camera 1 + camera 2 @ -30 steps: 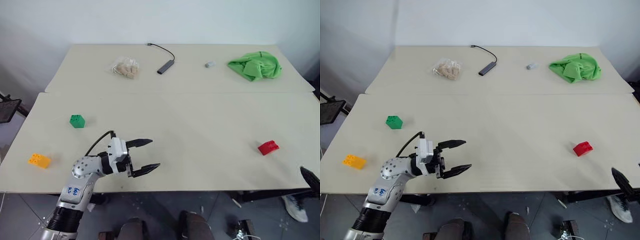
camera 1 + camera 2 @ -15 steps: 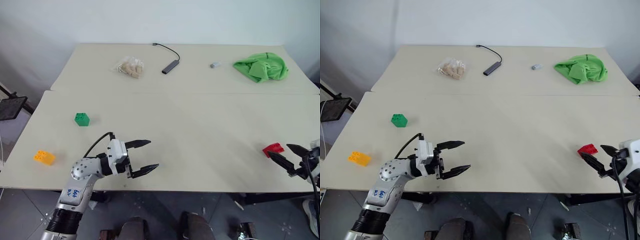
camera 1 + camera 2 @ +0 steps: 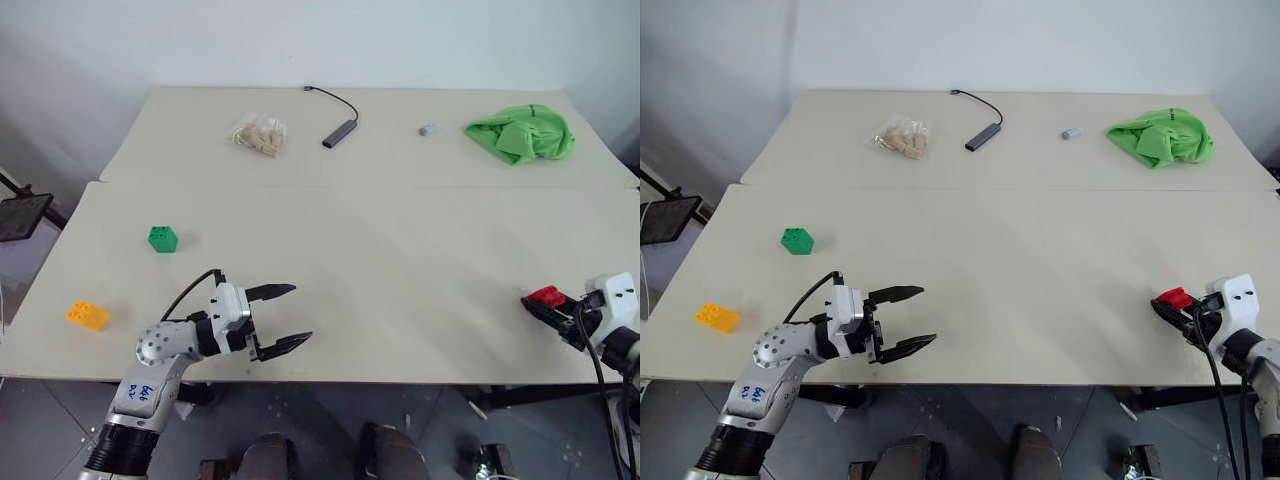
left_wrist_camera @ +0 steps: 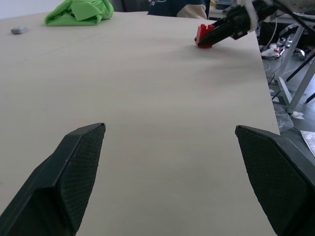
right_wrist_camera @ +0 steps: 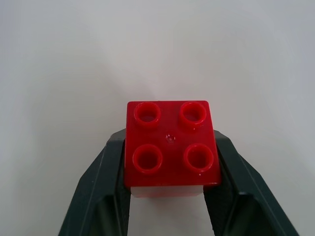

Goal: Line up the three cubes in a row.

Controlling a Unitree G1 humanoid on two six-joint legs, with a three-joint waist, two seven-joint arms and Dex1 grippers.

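Observation:
The red cube (image 5: 170, 142) sits at the near right of the cream table (image 3: 400, 260), clamped between the black fingers (image 5: 106, 172) of my right gripper (image 3: 545, 303), which is shut on it. The green cube (image 3: 162, 238) stands far off on the left half of the table. The orange-yellow cube (image 3: 88, 315) lies near the front left edge. My left gripper (image 3: 283, 315) hovers open over the front edge, nothing between its fingers (image 4: 74, 162), and points across the table toward the red cube (image 4: 203, 35).
Along the back of the table lie a clear bag of beige pieces (image 3: 257, 134), a grey adapter with a black cable (image 3: 338, 131), a small grey item (image 3: 429, 129) and a crumpled green cloth (image 3: 522, 132). A seam (image 3: 360, 184) divides the two tabletops.
My right gripper came in from the front right edge, reached the red cube and shut on it. The left gripper stayed open in about the same place.

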